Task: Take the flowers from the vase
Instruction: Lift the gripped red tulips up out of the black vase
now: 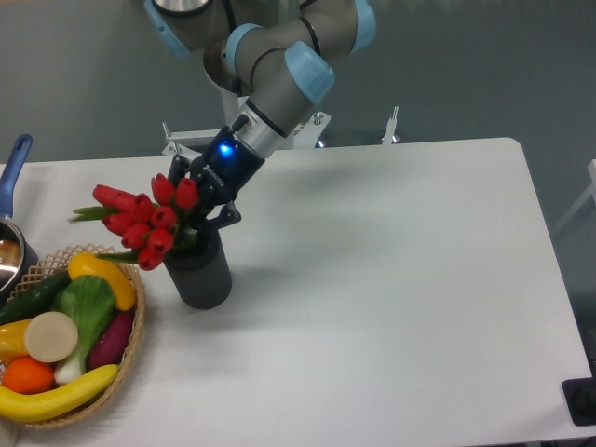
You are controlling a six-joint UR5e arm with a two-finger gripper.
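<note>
The gripper [197, 197] is positioned at the mouth of the vase [199, 271], its dark fingers closed against the flowers [144, 219], which are tilted to the left. The vase is stood upright on the white table [391, 279]. A wicker basket [136, 321] of toy fruit and vegetables is seen just left of the vase. A blue-handled pan [11, 237] is partly visible at the left edge.

The flowers [147, 221] are showing red buds and green leaves against the dark grey vase [202, 274]. The gripper [199, 194] is glowing blue above black fingers.
</note>
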